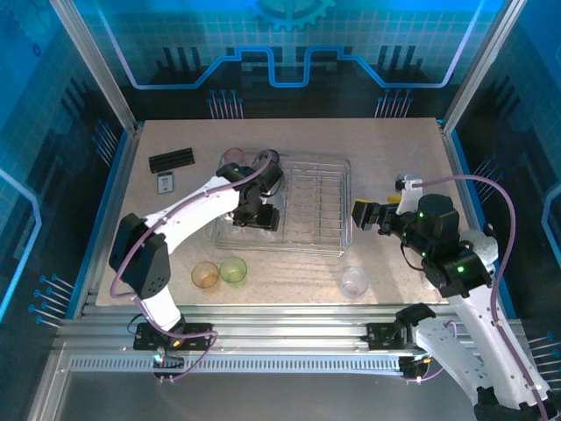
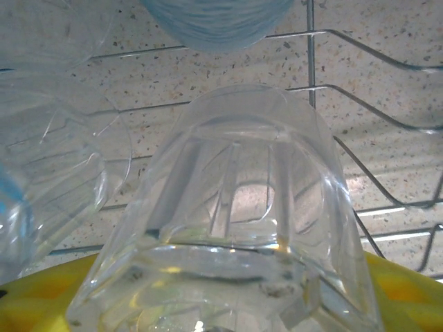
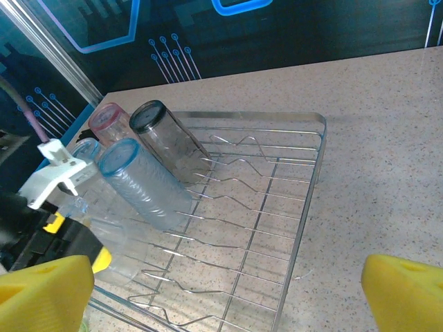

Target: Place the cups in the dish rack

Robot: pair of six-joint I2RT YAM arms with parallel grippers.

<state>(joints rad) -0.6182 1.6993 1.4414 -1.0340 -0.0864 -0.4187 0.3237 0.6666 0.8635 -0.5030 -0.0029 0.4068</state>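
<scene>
While the left gripper (image 1: pixel 254 217) reaches over the left end of the dish rack (image 1: pixel 329 230), its yellow fingers (image 2: pixel 408 290) are partly closed on either side of a clear cup (image 2: pixel 235 228), gripping it just above the rack's wires. More cups lean at that same end of the rack, among them a pink cup (image 3: pixel 107 121), a smoky grey cup (image 3: pixel 166 138) and a bluish cup (image 3: pixel 142 183), all tilted against the tines. On the table (image 1: pixel 394 149), near the front edge, an orange cup (image 1: pixel 205 274) and a green cup (image 1: pixel 233 269) sit just beside each other. A colourless cup (image 1: pixel 354 281) stands well apart to their right. The right gripper (image 1: pixel 361 213) hovers just beside the rack's right edge, its fingers (image 3: pixel 41 290) spread wide and holding nothing. A black ridged bar (image 1: pixel 171 160) lies at the far left of the table, apart from the rack.
</scene>
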